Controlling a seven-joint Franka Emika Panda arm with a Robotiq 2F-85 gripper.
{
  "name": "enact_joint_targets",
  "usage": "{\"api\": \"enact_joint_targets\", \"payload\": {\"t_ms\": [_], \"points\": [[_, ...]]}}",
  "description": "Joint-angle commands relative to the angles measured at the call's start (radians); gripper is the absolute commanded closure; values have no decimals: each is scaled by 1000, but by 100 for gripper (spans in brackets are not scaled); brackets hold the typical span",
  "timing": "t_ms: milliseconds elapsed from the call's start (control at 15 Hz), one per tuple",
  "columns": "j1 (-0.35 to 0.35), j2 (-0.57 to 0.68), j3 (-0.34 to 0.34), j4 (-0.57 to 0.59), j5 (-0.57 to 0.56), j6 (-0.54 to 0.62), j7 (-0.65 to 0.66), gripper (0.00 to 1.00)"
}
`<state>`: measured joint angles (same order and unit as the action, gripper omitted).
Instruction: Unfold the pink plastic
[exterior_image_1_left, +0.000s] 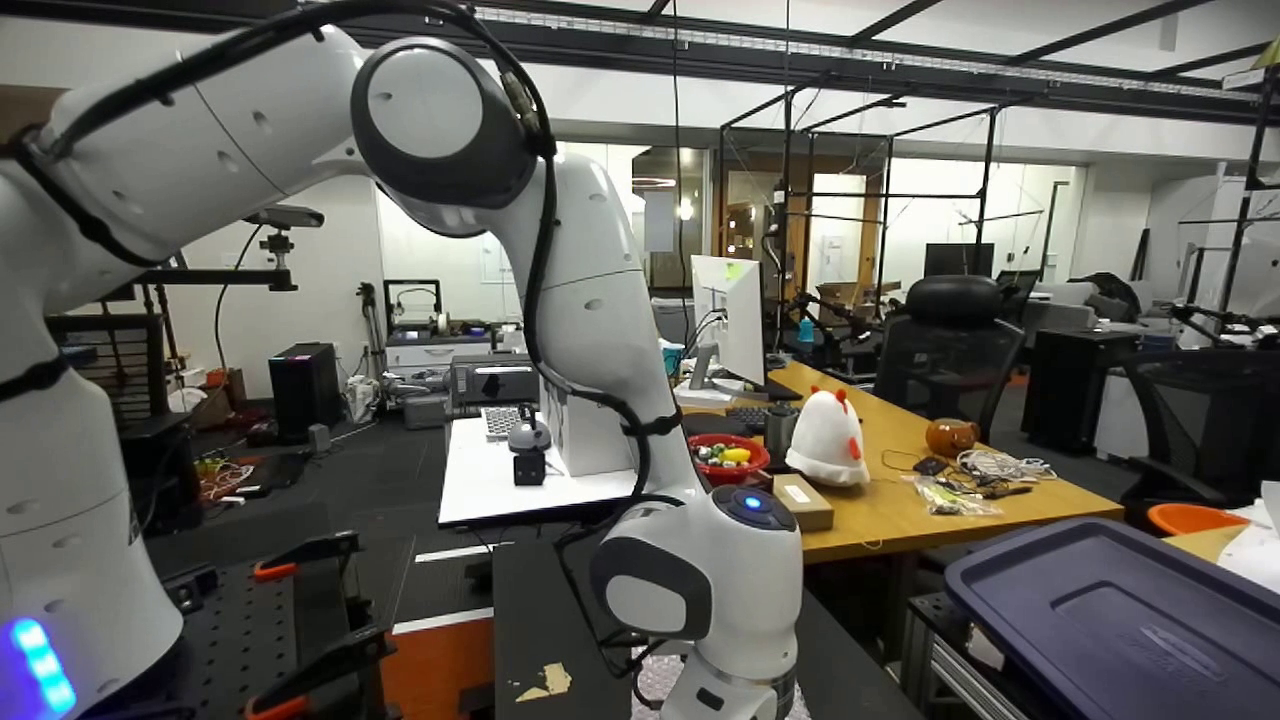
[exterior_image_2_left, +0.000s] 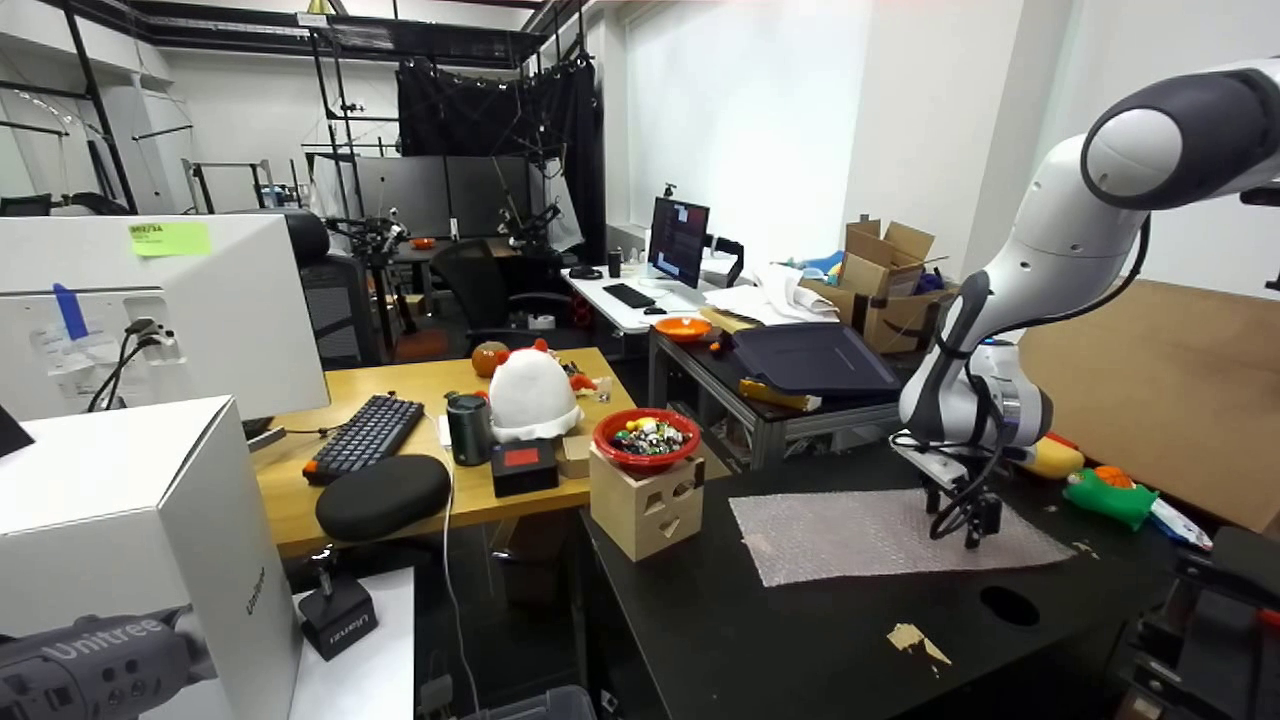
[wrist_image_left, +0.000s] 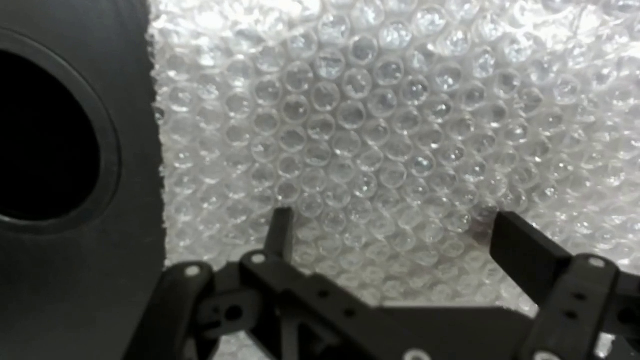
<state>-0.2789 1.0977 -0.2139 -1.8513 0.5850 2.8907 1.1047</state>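
Standing wide apart, the fingers of the black gripper (wrist_image_left: 394, 214) hang over a pale-pinkish, crinkly, rectangular sheet of bubble wrap (exterior_image_2_left: 840, 535); whether they touch it cannot be told. The sheet lies spread on a smooth black tabletop (exterior_image_2_left: 760, 640), one edge just beside a round dark hole (wrist_image_left: 45, 135); a torn-edged tan patch (exterior_image_2_left: 912, 640) marks the surface. At a corner of the tabletop, a pale wooden cube (exterior_image_2_left: 628, 515) bears a round red bowl (exterior_image_2_left: 645, 464) of small colourful pieces. Next come a yellow-brown desk (exterior_image_1_left: 870, 512) with a white plush toy (exterior_image_2_left: 530, 393) and a dark violet-blue plastic lid (exterior_image_2_left: 815, 355) on a metal-framed stand (exterior_image_2_left: 768, 440). Farther back, cardboard boxes (exterior_image_2_left: 880, 285) stand by a white wall (exterior_image_2_left: 910, 110), and a black curtain (exterior_image_2_left: 570, 130) hangs deeper in the room.
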Motion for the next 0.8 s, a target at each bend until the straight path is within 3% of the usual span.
{"api": "enact_joint_targets", "payload": {"t_ms": [0, 733], "points": [[10, 25, -19, 31, -44, -9, -15, 0], [12, 27, -64, 48, -165, -11, -87, 0]]}}
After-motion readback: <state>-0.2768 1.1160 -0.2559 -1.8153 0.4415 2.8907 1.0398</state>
